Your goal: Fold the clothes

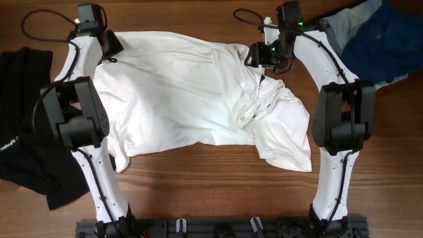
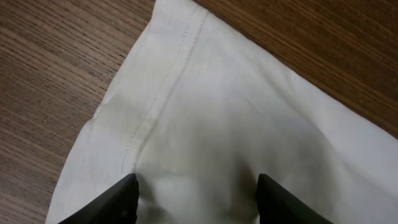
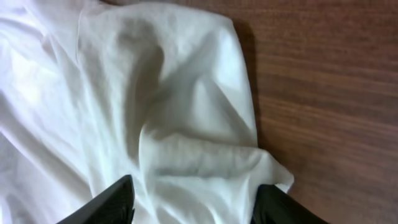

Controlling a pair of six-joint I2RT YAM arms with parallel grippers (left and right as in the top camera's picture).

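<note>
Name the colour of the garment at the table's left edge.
Black; the garment shows best in overhead view.

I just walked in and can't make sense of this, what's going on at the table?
Two robot arms are working on a large white short-sleeved T-shirt spread on the brown wooden table. The left gripper straddles its far left corner, the right gripper its rumpled far right edge. Neither has pinched the cloth yet. The shirt's right side is bunched, with no neat fold yet. A black garment lies left, a dark blue garment far right.
</note>
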